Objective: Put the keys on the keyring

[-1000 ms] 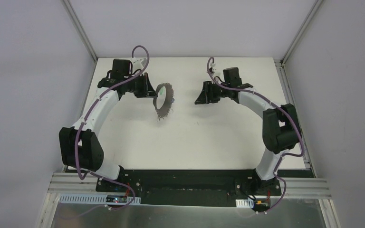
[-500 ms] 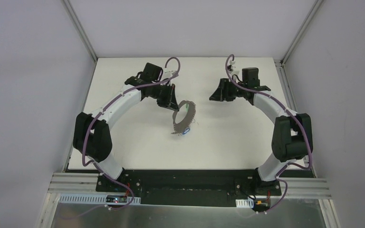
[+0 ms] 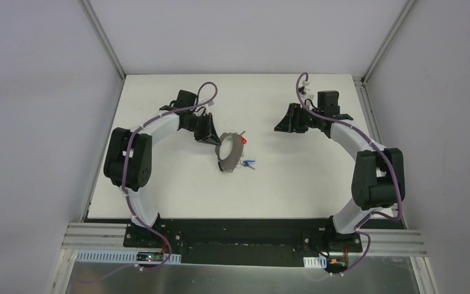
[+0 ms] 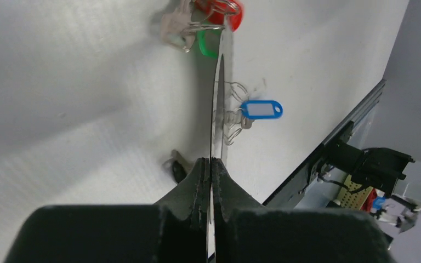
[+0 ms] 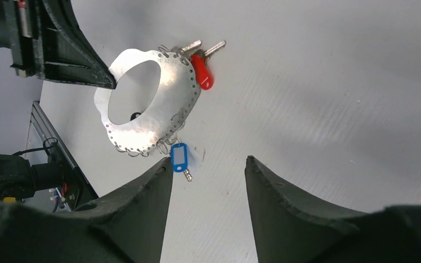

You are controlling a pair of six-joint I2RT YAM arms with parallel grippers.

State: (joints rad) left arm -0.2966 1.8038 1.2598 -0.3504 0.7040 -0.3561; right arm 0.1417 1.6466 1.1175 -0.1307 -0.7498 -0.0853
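The keyring (image 3: 231, 153) is a wide, flat silver ring with small holes and wire loops round its rim. My left gripper (image 3: 218, 141) is shut on its edge and holds it tilted, its low side at the table. In the left wrist view the keyring (image 4: 220, 93) shows edge-on, running up from the shut fingertips (image 4: 202, 167). A red-tagged key (image 5: 202, 71) and a green tag (image 4: 206, 45) hang at the far rim. The blue-tagged key (image 5: 179, 157) lies on the table against the near rim's loops. My right gripper (image 5: 208, 160) is open and empty, hovering right of the keyring (image 5: 182, 97).
A small black tag (image 4: 178, 171) lies on the table beside the left fingers. The white table (image 3: 294, 177) ends in a black front rail (image 3: 238, 228) with the arm bases. Grey walls and metal posts enclose the other three sides.
My left arm has swung the keyring from the back left toward the middle and lowered it to the table. The right gripper has drawn back to the right. Both jaws kept their width.
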